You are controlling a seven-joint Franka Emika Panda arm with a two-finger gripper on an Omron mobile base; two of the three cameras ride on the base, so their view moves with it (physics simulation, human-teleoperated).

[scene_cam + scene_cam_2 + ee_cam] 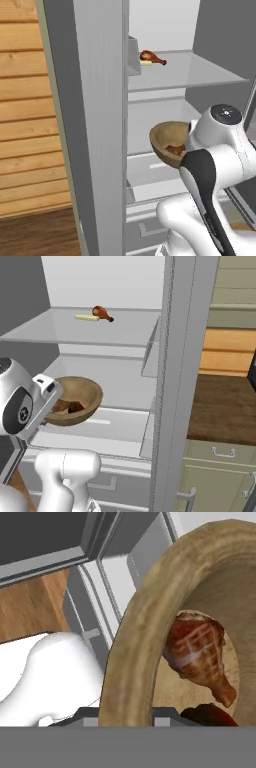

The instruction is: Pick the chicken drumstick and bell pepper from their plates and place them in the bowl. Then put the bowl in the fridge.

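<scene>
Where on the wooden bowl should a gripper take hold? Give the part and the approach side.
Grip the bowl by its thick rim, one finger inside and one outside, coming from the near open side. The drumstick and pepper lie inside, so the rim stays free.

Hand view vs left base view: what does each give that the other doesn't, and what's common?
Hand view alone: the grill marks on the chicken drumstick lying in the bowl, with the red bell pepper beside it, and the bowl's thick rim down at the claw.

Left base view alone: the open fridge, its upper shelf carrying a second, redder drumstick, and the wooden wall on the left.

Both: the bowl tilted slightly in the air, food inside, in front of the fridge shelves.
</scene>
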